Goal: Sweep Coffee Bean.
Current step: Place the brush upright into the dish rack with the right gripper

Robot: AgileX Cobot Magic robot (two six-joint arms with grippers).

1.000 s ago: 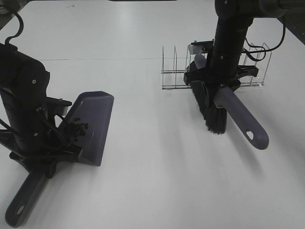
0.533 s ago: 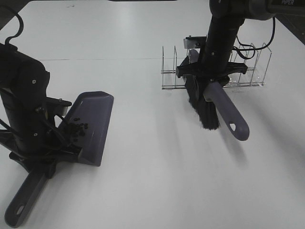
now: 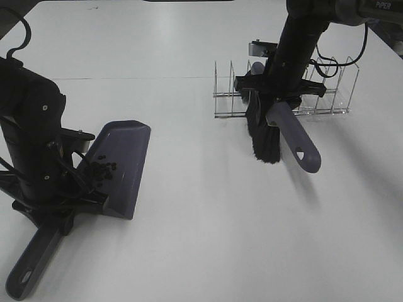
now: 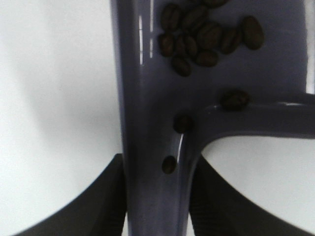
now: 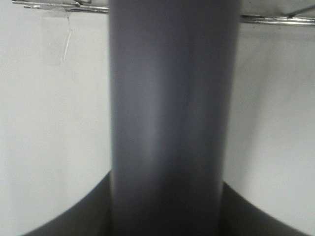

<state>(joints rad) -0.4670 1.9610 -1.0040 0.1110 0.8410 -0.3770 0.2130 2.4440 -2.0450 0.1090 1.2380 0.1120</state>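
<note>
Coffee beans lie in a loose dark cluster inside the purple dustpan at the left of the table; up close they show in the left wrist view. My left gripper is shut on the dustpan's handle. My right gripper is shut on the purple handle of the brush, whose black bristles hang just in front of the wire rack. The handle fills the right wrist view.
A metal wire rack stands at the back right behind the brush. The white table lies bare between dustpan and brush.
My right arm has carried the brush back and slightly left, toward the rack. The left arm and dustpan have not moved.
</note>
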